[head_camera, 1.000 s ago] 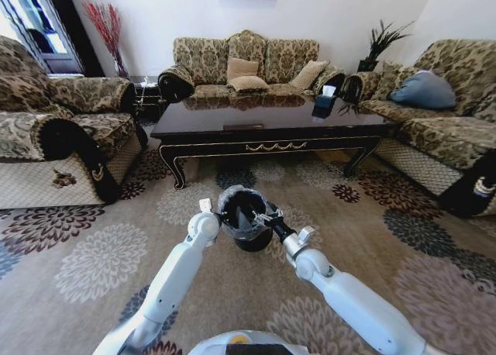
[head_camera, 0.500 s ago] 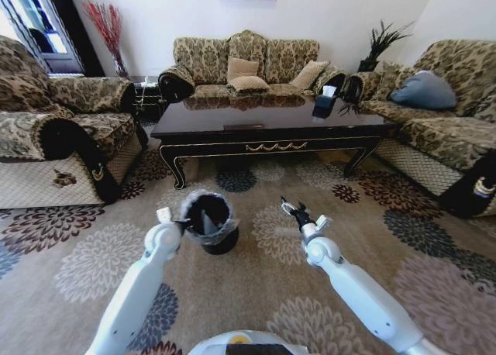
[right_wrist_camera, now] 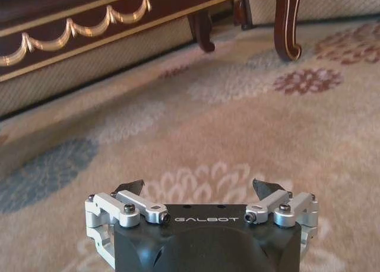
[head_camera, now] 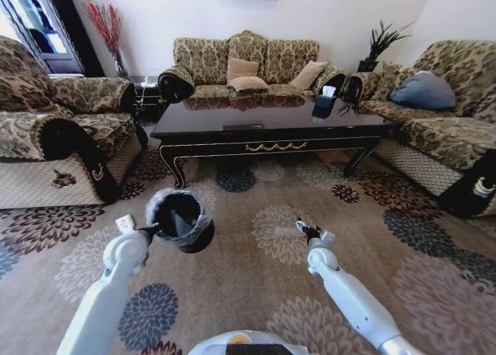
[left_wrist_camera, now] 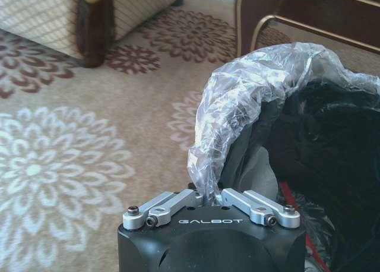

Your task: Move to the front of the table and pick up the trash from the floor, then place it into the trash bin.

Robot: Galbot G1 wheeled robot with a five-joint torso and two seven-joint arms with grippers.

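Pinching the bag-lined rim of the trash bin (head_camera: pixel 180 220) with my left gripper (head_camera: pixel 149 232), I hold it at ten o'clock before the table (head_camera: pixel 271 126), while my right gripper (head_camera: pixel 302 229), jaws apart and empty, hovers at two o'clock.

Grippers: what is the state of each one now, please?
Left gripper: shut on the bin, pinching its rim.
Right gripper: open, holding nothing, above the carpet.
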